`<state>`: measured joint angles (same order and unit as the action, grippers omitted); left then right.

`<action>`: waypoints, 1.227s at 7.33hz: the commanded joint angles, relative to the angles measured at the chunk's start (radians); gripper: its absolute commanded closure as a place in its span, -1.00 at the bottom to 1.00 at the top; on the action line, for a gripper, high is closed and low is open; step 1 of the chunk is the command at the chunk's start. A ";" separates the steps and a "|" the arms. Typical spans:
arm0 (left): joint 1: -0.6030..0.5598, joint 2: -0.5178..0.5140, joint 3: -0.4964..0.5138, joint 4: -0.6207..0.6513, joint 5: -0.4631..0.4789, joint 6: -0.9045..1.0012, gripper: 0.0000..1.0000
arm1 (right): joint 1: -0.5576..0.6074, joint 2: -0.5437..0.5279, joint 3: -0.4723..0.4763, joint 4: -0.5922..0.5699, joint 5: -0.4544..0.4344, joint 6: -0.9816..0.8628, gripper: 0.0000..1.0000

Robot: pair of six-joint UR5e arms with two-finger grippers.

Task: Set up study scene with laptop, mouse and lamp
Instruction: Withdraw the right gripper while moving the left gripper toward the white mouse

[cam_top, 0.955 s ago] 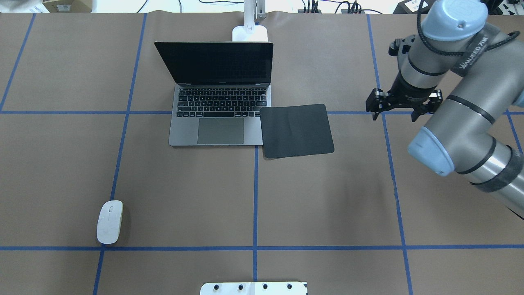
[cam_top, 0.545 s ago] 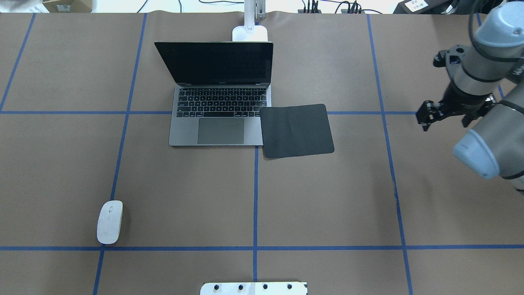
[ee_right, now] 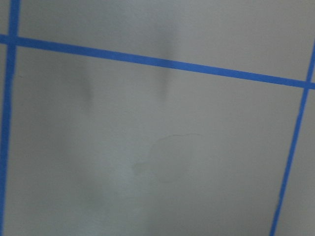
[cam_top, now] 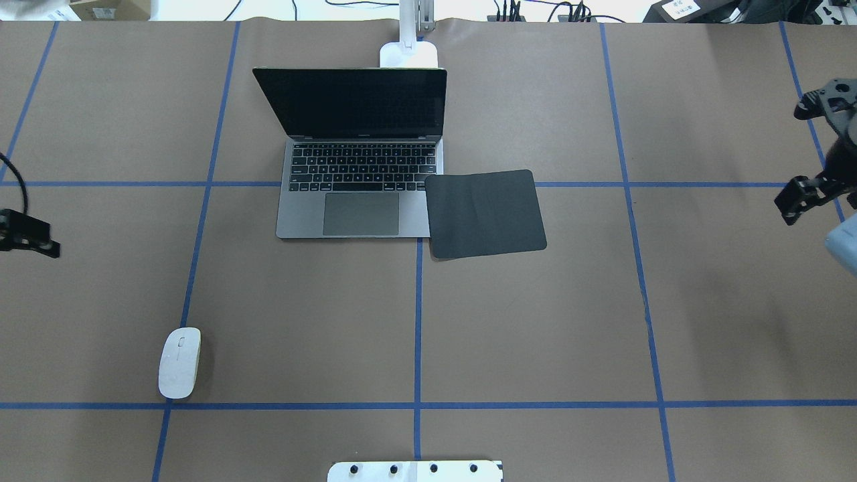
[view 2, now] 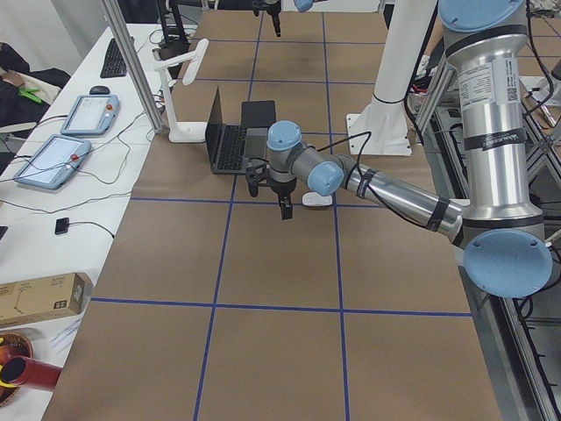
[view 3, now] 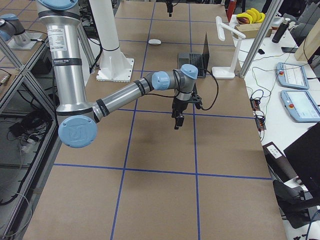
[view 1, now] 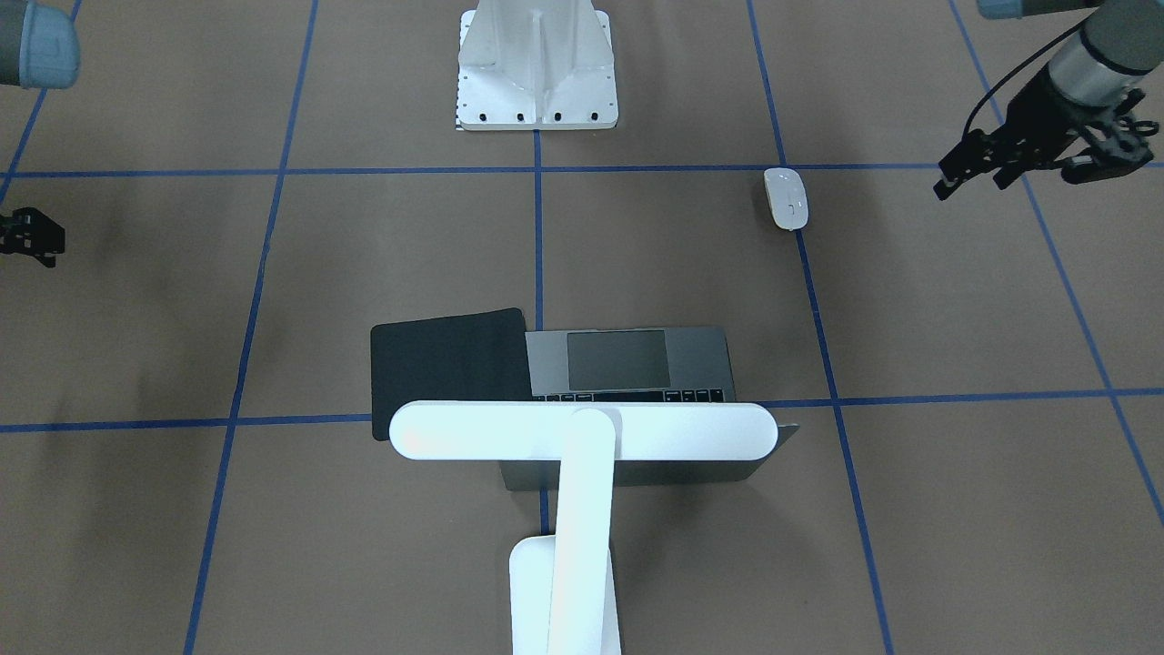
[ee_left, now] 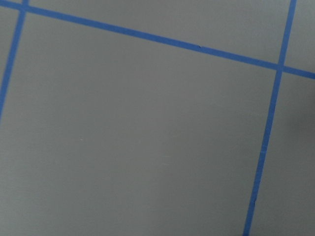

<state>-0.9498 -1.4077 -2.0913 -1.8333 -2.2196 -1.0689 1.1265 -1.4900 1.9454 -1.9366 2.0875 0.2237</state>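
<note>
The laptop [cam_top: 361, 154] stands open at the back centre, its keys and trackpad [view 1: 618, 359] facing me. The lamp [view 1: 582, 432] stands behind it, its light bar over the lid and its base [cam_top: 409, 55] at the far edge. The mouse [cam_top: 179, 362] lies alone at the near left and also shows in the front-facing view [view 1: 786, 198]. My left gripper [view 1: 1018, 173] is open and empty, hovering left of the mouse. My right gripper [cam_top: 813, 194] is at the right edge, half cut off; its jaws look spread wide and empty.
A flat black mat [cam_top: 485, 213] lies against the laptop's right side, its corner over the laptop's edge. A white ribbed mount [cam_top: 415, 470] sits at the near centre edge. Blue tape lines grid the brown table [cam_top: 535, 321].
My right arm has swung to the right, away from the mat, to the table's right edge. My left gripper has come into view at the left edge. Laptop, mouse, lamp unmoved.
</note>
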 commanded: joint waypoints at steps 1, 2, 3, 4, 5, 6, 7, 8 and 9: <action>0.281 -0.116 0.032 -0.040 0.180 -0.252 -1.00 | 0.064 -0.073 0.000 0.001 -0.001 -0.189 -1.00; 0.377 -0.152 0.060 -0.040 0.243 -0.288 -1.00 | 0.068 -0.094 -0.002 0.008 -0.003 -0.211 -1.00; 0.417 -0.158 0.069 -0.040 0.259 -0.287 -1.00 | 0.076 -0.098 -0.009 0.008 -0.003 -0.243 -1.00; 0.436 -0.157 0.068 -0.038 0.261 -0.281 -1.00 | 0.076 -0.099 -0.014 0.007 -0.006 -0.247 -1.00; 0.462 -0.151 0.068 -0.035 0.262 -0.273 -1.00 | 0.076 -0.099 -0.016 0.007 -0.016 -0.248 -1.00; 0.492 -0.148 0.070 -0.035 0.293 -0.270 -1.00 | 0.076 -0.102 -0.019 0.007 -0.018 -0.262 -1.00; 0.526 -0.145 0.070 -0.034 0.314 -0.266 -1.00 | 0.081 -0.114 -0.019 0.007 -0.020 -0.300 -1.00; 0.536 -0.143 0.070 -0.029 0.320 -0.216 -1.00 | 0.084 -0.115 -0.022 0.007 -0.047 -0.335 -1.00; 0.530 -0.143 0.070 -0.027 0.319 -0.191 -1.00 | 0.085 -0.115 -0.025 0.007 -0.050 -0.337 -1.00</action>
<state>-0.4250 -1.5520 -2.0219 -1.8637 -1.9057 -1.2965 1.2090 -1.6028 1.9243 -1.9297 2.0494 -0.0944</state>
